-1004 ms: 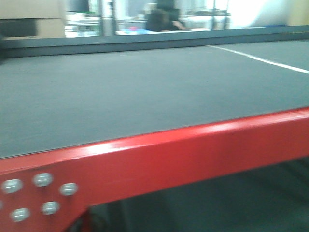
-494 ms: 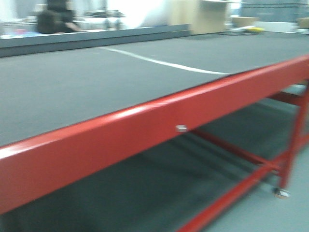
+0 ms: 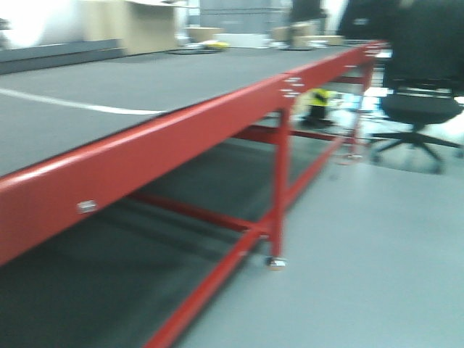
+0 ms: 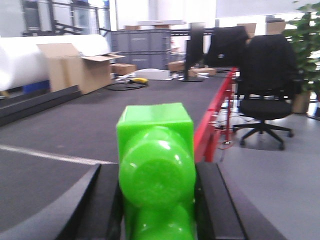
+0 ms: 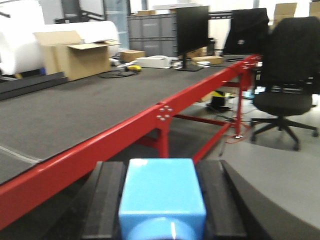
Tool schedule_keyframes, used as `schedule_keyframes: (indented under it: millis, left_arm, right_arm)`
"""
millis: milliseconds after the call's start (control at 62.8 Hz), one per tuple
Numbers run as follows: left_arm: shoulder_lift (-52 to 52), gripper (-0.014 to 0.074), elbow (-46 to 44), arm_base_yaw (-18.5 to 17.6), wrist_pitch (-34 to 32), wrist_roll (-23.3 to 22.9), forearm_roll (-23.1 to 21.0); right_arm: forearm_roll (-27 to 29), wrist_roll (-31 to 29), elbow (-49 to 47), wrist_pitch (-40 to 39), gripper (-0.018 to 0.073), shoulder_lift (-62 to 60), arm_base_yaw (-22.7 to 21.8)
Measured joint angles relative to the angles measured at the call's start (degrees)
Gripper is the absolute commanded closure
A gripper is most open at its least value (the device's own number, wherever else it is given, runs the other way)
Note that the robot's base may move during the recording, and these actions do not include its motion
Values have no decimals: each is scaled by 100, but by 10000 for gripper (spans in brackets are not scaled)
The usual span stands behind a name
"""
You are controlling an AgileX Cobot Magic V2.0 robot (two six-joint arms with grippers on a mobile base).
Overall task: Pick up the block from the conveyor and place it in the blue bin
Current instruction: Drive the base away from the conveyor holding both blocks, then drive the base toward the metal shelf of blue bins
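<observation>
Blocks in transit beside the conveyor (image 3: 87, 90). At left, the left gripper (image 4: 156, 195) is closed to block width on a green block (image 4: 156, 145), seen against the conveyor's dark belt near its red frame (image 4: 212, 125). At right, the right gripper (image 5: 162, 200) is likewise clamped on a blue block (image 5: 162, 192), apparently on the floor side of that frame. No loose block shows on the conveyor, and the blue bin appears in none of the 3 views. Judged step: carrying to the bin. To do it well, hold both grips firm and level, stay above the conveyor's frame, locate the bin before lowering, and release 1 block at a time, low inside the rim. An office chair (image 3: 420, 101) stands right of the conveyor and wants a wide berth. The front view is blurred, so fine detail there cannot be read.
</observation>
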Motion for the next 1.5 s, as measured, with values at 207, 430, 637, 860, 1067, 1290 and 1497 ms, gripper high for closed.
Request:
schedule_keyframes:
  millis: [207, 430, 637, 860, 1067, 1290, 1497]
  left_arm:
    - [0, 708, 0, 0, 0, 0, 0]
    - [0, 708, 0, 0, 0, 0, 0]
    - [0, 708, 0, 0, 0, 0, 0]
    - [0, 708, 0, 0, 0, 0, 0]
    - [0, 708, 0, 0, 11, 0, 0]
    - [0, 708, 0, 0, 11, 0, 0]
    - [0, 708, 0, 0, 11, 0, 0]
  right_arm:
    - [0, 0, 0, 0, 721, 0, 0]
    - [0, 0, 0, 0, 721, 0, 0]
    - [0, 0, 0, 0, 721, 0, 0]
    - [0, 0, 0, 0, 721, 0, 0]
    - [0, 0, 0, 0, 721, -3, 0]
    - [0, 0, 0, 0, 721, -17, 0]
    - [0, 0, 0, 0, 721, -26, 0]
